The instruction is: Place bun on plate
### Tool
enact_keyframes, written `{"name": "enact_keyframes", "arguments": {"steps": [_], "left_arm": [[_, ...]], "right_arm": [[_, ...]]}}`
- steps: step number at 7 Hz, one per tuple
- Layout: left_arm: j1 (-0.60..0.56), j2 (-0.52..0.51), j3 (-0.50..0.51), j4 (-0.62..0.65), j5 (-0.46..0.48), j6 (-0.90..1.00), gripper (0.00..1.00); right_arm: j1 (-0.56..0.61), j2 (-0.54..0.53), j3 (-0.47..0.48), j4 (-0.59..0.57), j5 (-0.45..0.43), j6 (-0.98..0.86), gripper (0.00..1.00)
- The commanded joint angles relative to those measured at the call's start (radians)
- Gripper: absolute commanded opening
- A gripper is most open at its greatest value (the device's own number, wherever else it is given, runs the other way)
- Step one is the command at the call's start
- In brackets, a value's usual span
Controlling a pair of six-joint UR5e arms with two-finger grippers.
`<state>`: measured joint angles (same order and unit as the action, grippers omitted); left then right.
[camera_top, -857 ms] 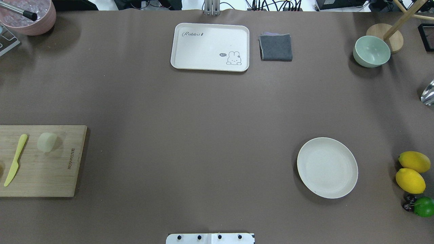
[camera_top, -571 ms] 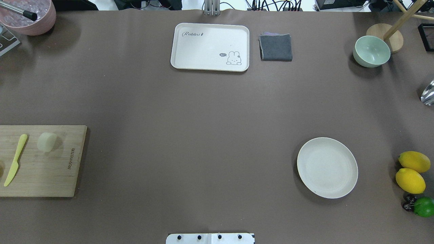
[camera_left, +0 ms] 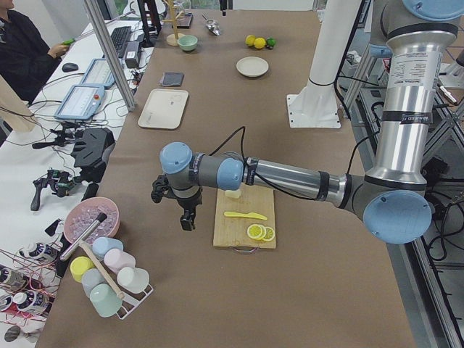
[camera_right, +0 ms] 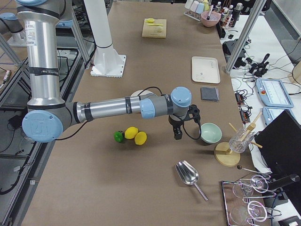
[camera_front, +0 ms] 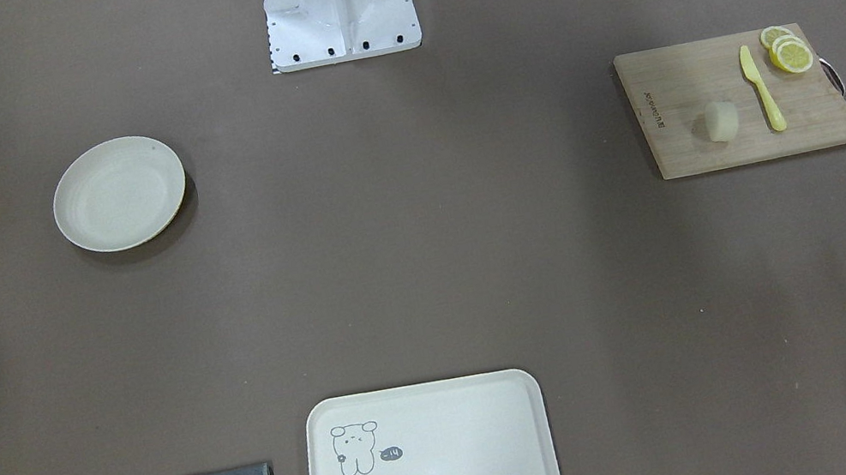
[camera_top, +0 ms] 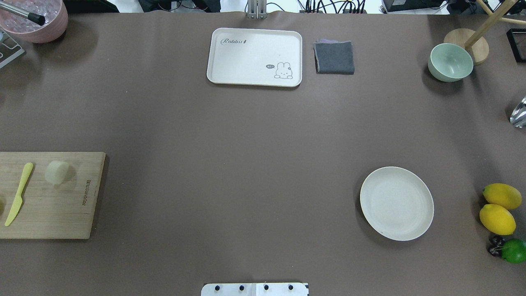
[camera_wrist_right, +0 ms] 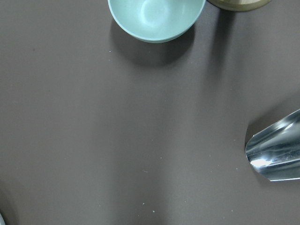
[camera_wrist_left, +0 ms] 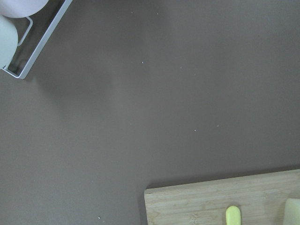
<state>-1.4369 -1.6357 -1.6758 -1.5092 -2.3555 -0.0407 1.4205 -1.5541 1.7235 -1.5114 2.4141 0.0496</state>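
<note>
The pale cream bun (camera_top: 56, 172) sits on a wooden cutting board (camera_top: 61, 213) at the table's left edge, beside a yellow knife (camera_top: 18, 193). From across the table the bun (camera_front: 721, 121) shows between the board's inner end and the knife. The round off-white plate (camera_top: 396, 203) lies bare on the right side. Only the side views show both grippers. My left gripper (camera_left: 185, 216) hangs over the table just off the board's far corner, and my right gripper (camera_right: 178, 132) hangs near the green bowl (camera_right: 210, 133). I cannot tell whether either is open or shut.
Lemon slices (camera_front: 788, 51) rest on the board's outer end. Two lemons (camera_top: 499, 207) and a lime (camera_top: 513, 250) lie right of the plate. A rabbit-print tray (camera_top: 254, 56), grey cloth (camera_top: 334, 57), pink ice bowl (camera_top: 37, 18) and metal scoop (camera_wrist_right: 276, 152) line the edges.
</note>
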Motion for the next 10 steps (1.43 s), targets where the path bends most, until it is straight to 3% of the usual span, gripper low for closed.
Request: {"name": "enact_keyframes", "arguments": {"steps": [1, 5, 10], "left_arm": [[0.001, -0.001, 0.001, 0.0, 0.001, -0.001, 0.98], [0.001, 0.002, -0.021, -0.006, -0.005, -0.039, 0.98], [-0.002, 0.004, -0.051, -0.016, -0.011, -0.039, 0.98]], "right_arm": [[0.0, 0.0, 0.002, 0.0, 0.0, -0.001, 1.0], [0.0, -0.001, 0.016, -0.001, 0.013, 0.0, 1.0], [-0.02, -0.024, 0.027, -0.001, 0.095, -0.004, 1.0]]}}
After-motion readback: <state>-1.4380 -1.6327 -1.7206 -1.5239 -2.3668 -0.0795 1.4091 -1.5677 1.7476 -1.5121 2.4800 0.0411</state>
